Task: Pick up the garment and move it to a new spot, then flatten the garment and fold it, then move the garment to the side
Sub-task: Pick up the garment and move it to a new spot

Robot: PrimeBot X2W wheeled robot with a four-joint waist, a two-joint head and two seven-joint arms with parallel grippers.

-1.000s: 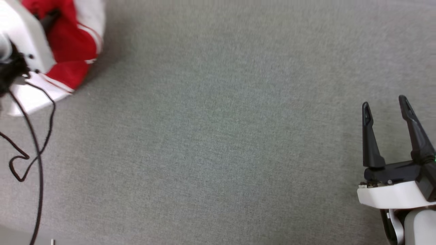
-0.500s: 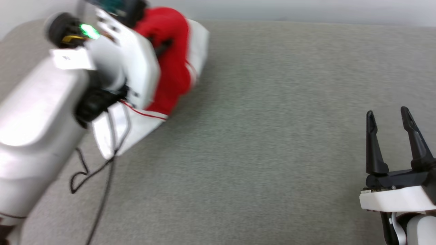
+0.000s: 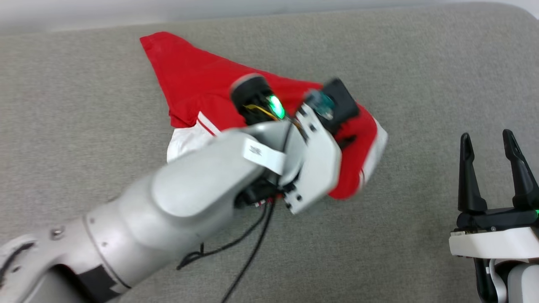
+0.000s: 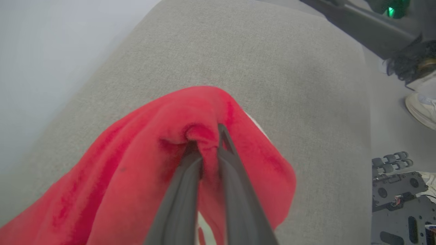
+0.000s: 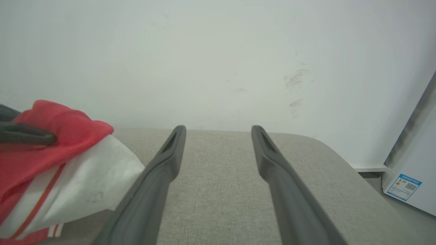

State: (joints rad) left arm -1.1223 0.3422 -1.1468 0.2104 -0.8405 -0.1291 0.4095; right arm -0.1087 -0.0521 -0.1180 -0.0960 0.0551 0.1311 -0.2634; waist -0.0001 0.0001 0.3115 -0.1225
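Observation:
The garment point(image 3: 198, 80), red with white sleeves and striped trim, is held up bunched above the grey table; its far corner lies spread flat. My left arm point(image 3: 198, 189) reaches over it from the lower left. In the left wrist view my left gripper point(image 4: 206, 139) is shut on a raised fold of the garment's point(image 4: 136, 153) red cloth. From the right wrist, the garment point(image 5: 68, 170) hangs at the left edge with a dark left finger point(image 5: 27, 137) on it. My right gripper point(image 3: 488, 141) stands open and holds nothing at the lower right, apart from the cloth; between its fingers point(image 5: 160, 170) lies bare table.
The grey padded table point(image 3: 421, 63) ends at a pale wall point(image 5: 218, 61) behind. Black cables point(image 3: 248, 248) trail from the left wrist. A white cabinet with a label point(image 5: 408, 183) stands beyond the table's right end. A person's shoe point(image 4: 420, 109) and the robot's base point(image 4: 398, 204) are on the floor.
The left arm has carried the garment from the far left toward the middle, nearer the right gripper. The head camera has shifted too, bringing the table's back edge into view. The right gripper stays open.

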